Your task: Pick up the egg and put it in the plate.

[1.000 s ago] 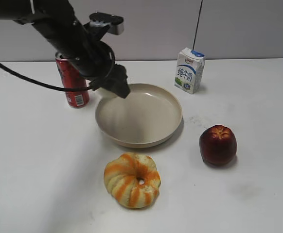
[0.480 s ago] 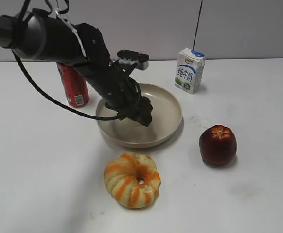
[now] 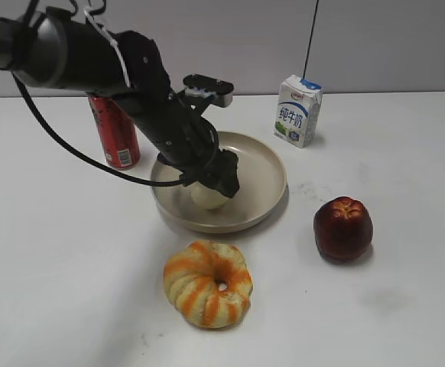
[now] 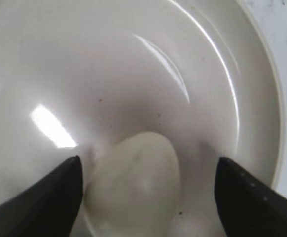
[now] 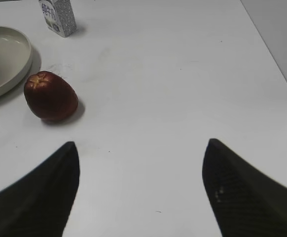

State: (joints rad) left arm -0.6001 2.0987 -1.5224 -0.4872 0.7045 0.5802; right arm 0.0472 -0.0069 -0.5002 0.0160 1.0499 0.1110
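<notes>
The pale egg (image 3: pixel 207 197) lies on the floor of the beige plate (image 3: pixel 272 174), near its middle. In the left wrist view the egg (image 4: pixel 133 182) sits between the two dark fingers on the plate (image 4: pixel 222 74), close to the left finger and with a wide gap to the right one. My left gripper (image 3: pixel 221 180) (image 4: pixel 148 195) is open, low inside the plate just above the egg. My right gripper (image 5: pixel 141 192) is open and empty above bare table; it does not show in the exterior view.
An orange-striped ring bread (image 3: pixel 207 284) lies in front of the plate. A dark red apple (image 3: pixel 342 227) (image 5: pixel 50 96) is to its right. A red can (image 3: pixel 114 131) stands behind the left arm and a milk carton (image 3: pixel 297 110) (image 5: pixel 57 16) at the back.
My left arm swung from the plate's far-left rim to over its middle and lowered. The egg now lies uncovered on the plate floor between opened fingers.
</notes>
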